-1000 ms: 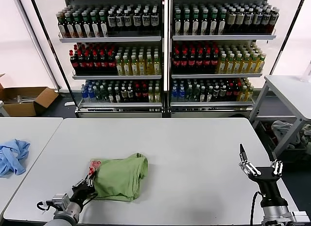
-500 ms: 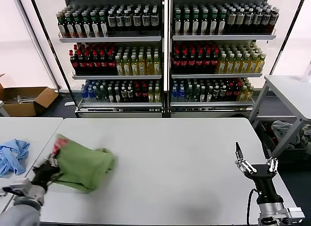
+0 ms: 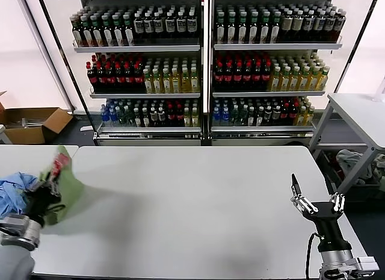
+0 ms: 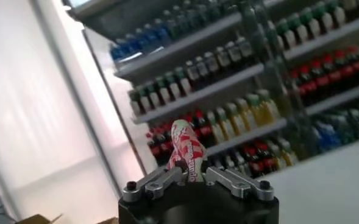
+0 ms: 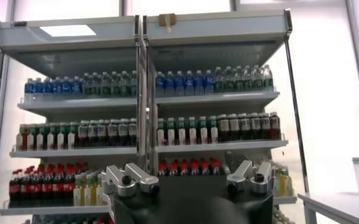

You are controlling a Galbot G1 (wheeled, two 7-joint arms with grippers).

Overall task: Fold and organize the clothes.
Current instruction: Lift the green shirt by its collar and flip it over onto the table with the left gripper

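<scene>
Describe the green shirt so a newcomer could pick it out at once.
Start at the white table before the bottle shelves and go to its left edge. There the left pincer holds the green shirt bunched and lifted. Its green cloth and red-and-white print set it apart from the light blue garment beside it.

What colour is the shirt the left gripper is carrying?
Light green, with a red-and-white print; the shirt shows best in the head view, held by the left gripper.

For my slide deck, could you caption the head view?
Left gripper carries the bunched green shirt toward the blue garment; right gripper waits open.
</scene>
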